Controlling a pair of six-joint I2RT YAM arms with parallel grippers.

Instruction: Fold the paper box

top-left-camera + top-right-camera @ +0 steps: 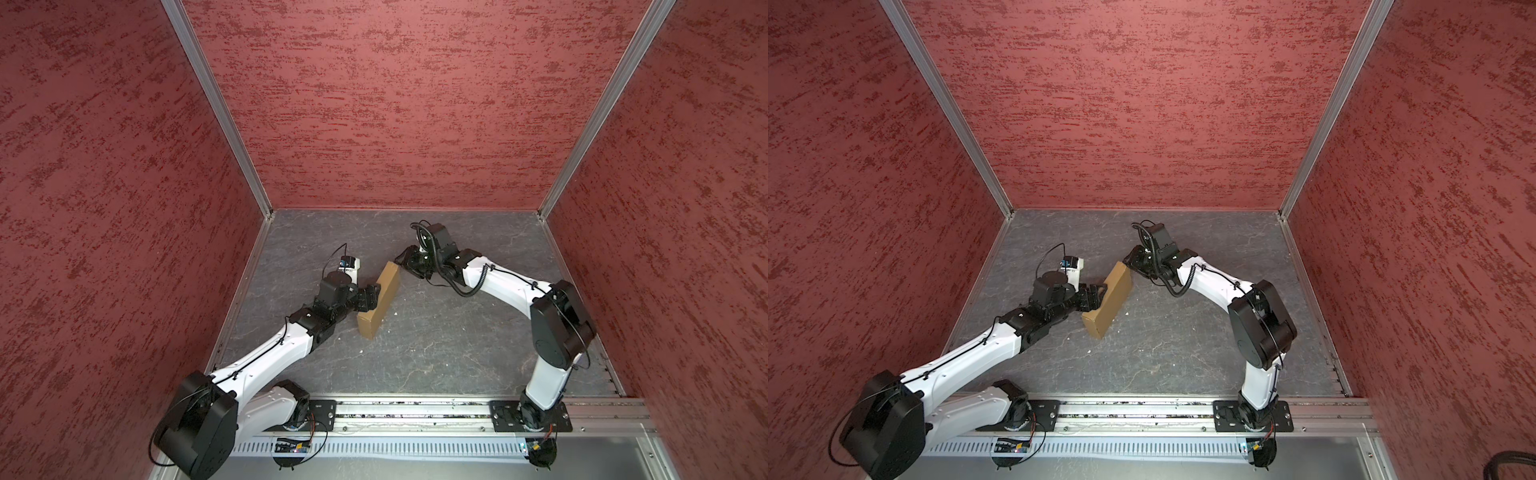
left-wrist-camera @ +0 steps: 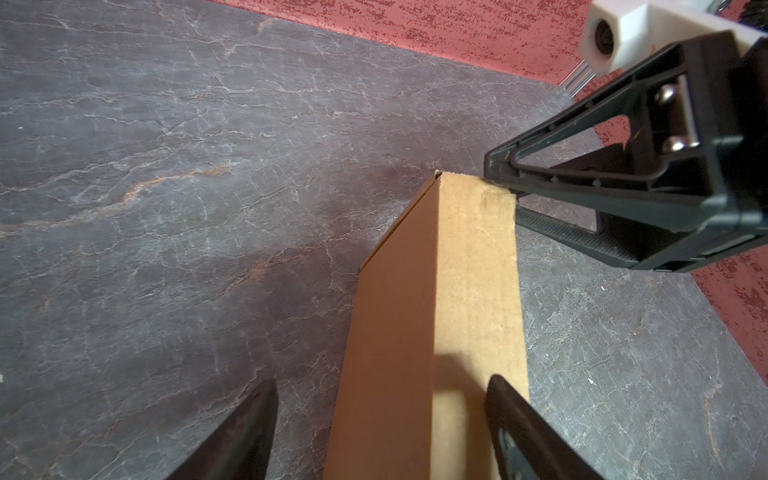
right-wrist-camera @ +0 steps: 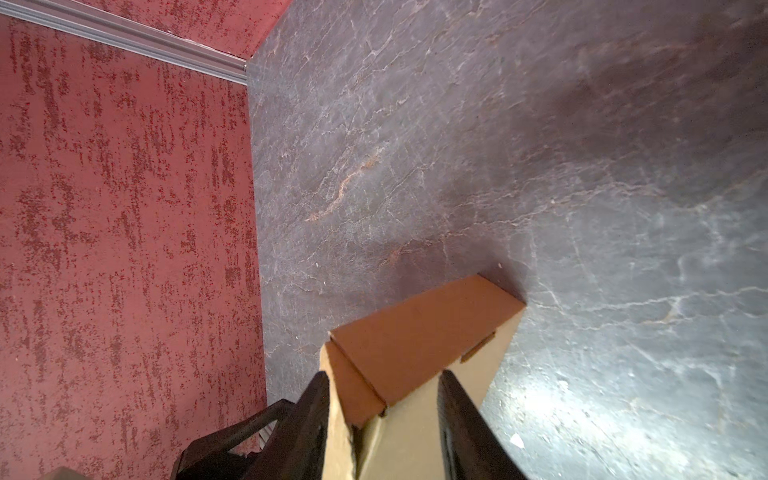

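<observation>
Paper box (image 1: 384, 291) on edge: open left tool (image 2: 380, 386) straddles its middle, right tool (image 3: 383, 376) brackets the far end, grip unclear.

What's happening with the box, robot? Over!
Left gripper open, straddling paper box mid-length. Right gripper clamped on its far end. Box folded, standing on edge on table. Nothing blocking.

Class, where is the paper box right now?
In both top views the paper box stands on edge on the table, left of centre, left gripper at its middle, right gripper at its far end.
</observation>
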